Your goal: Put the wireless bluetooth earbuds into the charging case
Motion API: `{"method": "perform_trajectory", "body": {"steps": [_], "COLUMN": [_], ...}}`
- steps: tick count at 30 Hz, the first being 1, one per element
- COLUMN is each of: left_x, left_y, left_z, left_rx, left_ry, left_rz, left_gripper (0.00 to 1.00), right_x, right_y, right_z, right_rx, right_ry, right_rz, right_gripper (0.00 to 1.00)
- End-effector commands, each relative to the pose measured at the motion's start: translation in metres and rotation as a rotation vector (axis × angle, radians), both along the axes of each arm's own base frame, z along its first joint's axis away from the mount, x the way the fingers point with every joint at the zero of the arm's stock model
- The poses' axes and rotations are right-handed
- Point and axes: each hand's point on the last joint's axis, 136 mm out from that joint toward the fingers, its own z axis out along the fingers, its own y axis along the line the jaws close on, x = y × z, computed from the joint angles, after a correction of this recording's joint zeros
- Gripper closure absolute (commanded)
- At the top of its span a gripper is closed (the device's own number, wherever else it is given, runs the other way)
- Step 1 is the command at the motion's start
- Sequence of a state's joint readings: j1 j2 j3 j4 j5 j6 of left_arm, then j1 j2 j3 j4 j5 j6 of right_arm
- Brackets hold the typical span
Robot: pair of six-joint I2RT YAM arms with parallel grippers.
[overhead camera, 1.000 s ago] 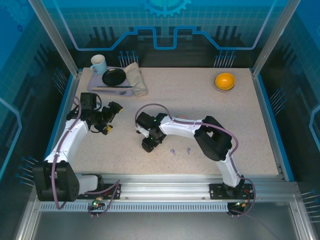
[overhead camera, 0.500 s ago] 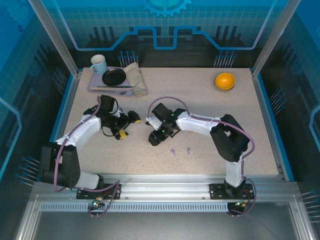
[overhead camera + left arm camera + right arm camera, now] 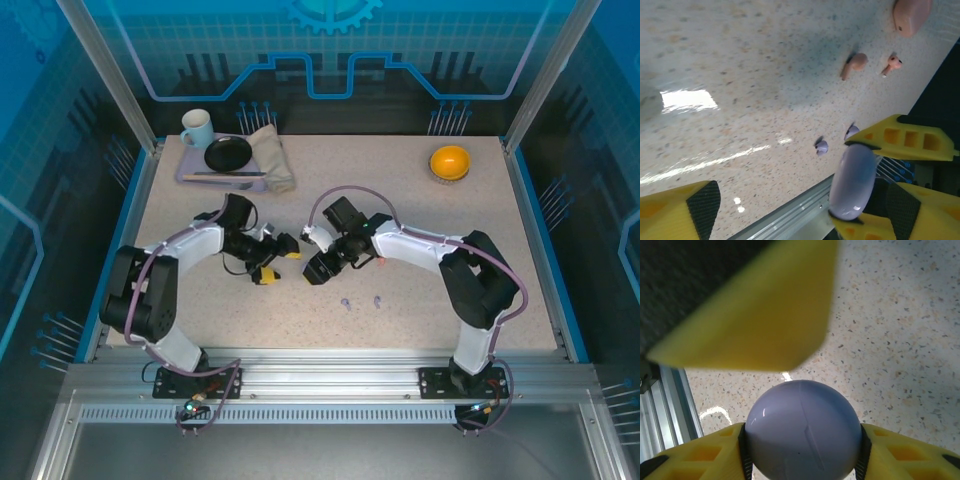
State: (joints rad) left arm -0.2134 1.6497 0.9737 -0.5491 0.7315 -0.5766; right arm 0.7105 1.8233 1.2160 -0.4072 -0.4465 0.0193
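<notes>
The right claw [image 3: 802, 450] is pinching the purple case [image 3: 802, 432] across its rounded sides and holding it clear of the tabletop [image 3: 740, 60]. The left claw [image 3: 278, 264] is standing spread wide around the case, one pad just beside the case's flank, and it is gripping nothing. The two purple earbuds [image 3: 821, 146] are lying loose on the tabletop near the case. The two pink earbuds [image 3: 855, 65] and the pink case [image 3: 910, 17] are lying farther from it, past the purple pair.

A thin seam is showing across the purple case, so it looks shut. The step in hand is probably getting the lid open with both claws.

- **Left claw's grip:** it should be taking one half of the shell only, on the side of the seam the right claw's fingers are not covering. A pinch across the seam would be clamping the lid closed.
- **Pad placement:** the shell is smooth and domed, so the pads should be meeting it squarely at its widest part; off-centre, it is likely to squirt out.
- **Right claw's part:** it should be holding firm without tightening while the left claw is easing the lid back slowly.
- **Position:** working low and a little aside from the purple earbuds means a dropped case is not scattering them.
</notes>
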Motion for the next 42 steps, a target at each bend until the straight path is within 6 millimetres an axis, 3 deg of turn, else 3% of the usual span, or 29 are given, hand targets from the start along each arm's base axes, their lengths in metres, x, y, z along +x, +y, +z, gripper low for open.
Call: {"method": "perform_trajectory", "body": {"steps": [1, 28, 42], "left_x": [0.002, -0.008, -0.013], "left_y": [-0.018, -0.048, -0.055], "left_z": [0.016, 0.012, 0.019], "left_rx": [-0.069, -0.141, -0.164], "left_ry": [-0.028, 0.009, -0.007], "left_rz": [-0.085, -0.203, -0.233], "left_gripper": [0.15, 0.47, 0.76], "right_x": [0.0, 0.014, 0.018], "right_y": [-0.001, 0.0, -0.001], "right_z": [0.011, 0.013, 0.011], "right_rx": [0.063, 0.113, 0.101], "right_ry": [-0.01, -0.019, -0.027], "right_rz": [0.024, -0.008, -0.024], "right_gripper": [0.47, 0.48, 0.48]}}
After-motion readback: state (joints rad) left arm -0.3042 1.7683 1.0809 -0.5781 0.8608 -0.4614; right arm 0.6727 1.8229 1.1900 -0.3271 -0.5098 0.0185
